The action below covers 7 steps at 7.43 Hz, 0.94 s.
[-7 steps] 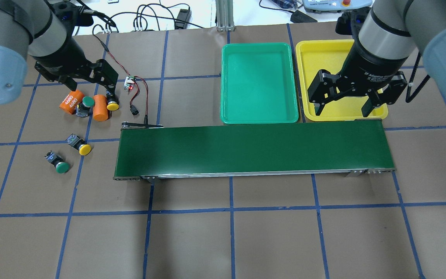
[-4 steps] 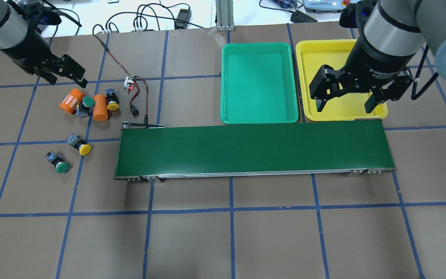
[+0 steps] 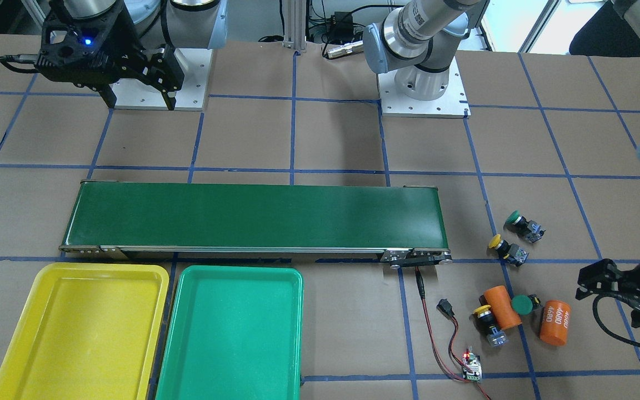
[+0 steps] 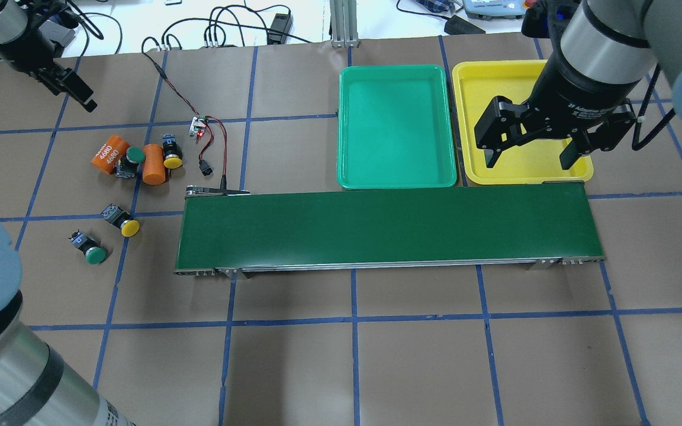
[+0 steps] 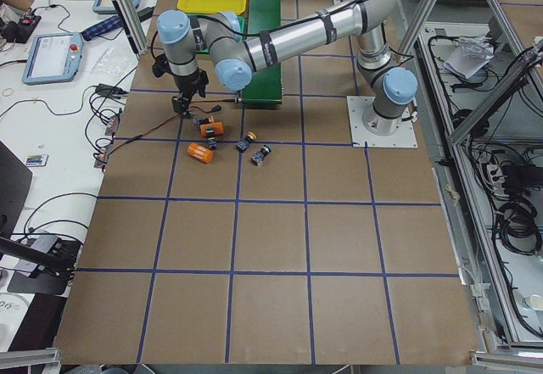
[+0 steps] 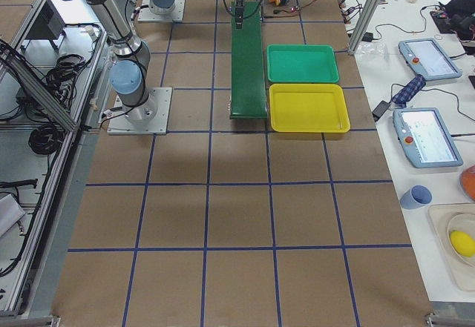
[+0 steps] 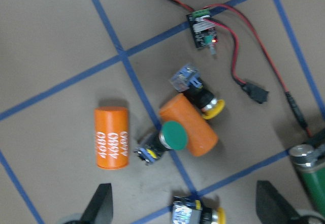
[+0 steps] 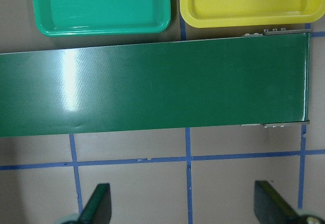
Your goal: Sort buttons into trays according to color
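The left gripper (image 4: 74, 94) has pulled away from the cluster of parts it was hovering over. It now sits in the upper left corner of the overhead view, well apart from them. The right gripper (image 4: 527, 160) has barely shifted and still hangs high by the belt's long edge, on the side away from the trays. No button has moved.

Both grippers have their jaws spread wide and hold nothing. Each wrist view shows the two fingertips far apart at the bottom corners of the frame.

All four buttons lie on their sides on the brown table (image 4: 293, 367), in the left part of the overhead view and well apart from both trays.
- The upper green button (image 4: 134, 155) is wedged between two orange cylinders: the one printed "4680" (image 4: 107, 155) on its left and the plain orange cylinder (image 4: 153, 164) on its right.
- The upper yellow button (image 4: 171, 158) lies just right of the plain cylinder, touching it.
- The lower yellow button (image 4: 126, 225) lies alone below the cluster.
- The lower green button (image 4: 92, 252) lies near it, further down and to the left.

The green tray (image 4: 397, 177) sits just left of the yellow one, upper centre. The long dark-green conveyor belt (image 4: 385, 228) runs across the middle, directly below both trays. A small circuit board (image 4: 199, 126) with a lit red light and red-and-black wires lies right of the cluster.
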Each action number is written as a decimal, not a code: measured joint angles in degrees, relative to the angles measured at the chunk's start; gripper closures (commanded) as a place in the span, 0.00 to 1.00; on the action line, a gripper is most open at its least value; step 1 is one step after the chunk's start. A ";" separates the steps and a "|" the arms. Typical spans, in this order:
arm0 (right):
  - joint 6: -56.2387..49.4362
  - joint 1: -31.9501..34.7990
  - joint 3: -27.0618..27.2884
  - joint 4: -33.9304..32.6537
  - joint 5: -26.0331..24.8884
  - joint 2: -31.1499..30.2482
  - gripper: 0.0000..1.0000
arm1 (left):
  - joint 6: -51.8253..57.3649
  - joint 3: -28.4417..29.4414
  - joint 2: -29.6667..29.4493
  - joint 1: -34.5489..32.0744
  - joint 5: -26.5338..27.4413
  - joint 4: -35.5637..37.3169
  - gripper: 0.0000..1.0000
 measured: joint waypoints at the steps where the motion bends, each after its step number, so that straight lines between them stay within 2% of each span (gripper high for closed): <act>1: -0.30 -0.24 0.19 0.22 -0.25 0.09 0.00 | 2.99 0.71 -2.88 1.33 -1.13 0.96 0.00; 4: -0.64 -0.35 0.33 0.57 -0.04 0.09 0.00 | 4.76 -0.27 -5.90 1.89 -2.86 1.36 0.00; 7: -0.68 -0.19 0.53 0.58 -0.04 0.00 0.00 | 1.17 -2.34 -7.77 3.08 -2.68 1.85 0.00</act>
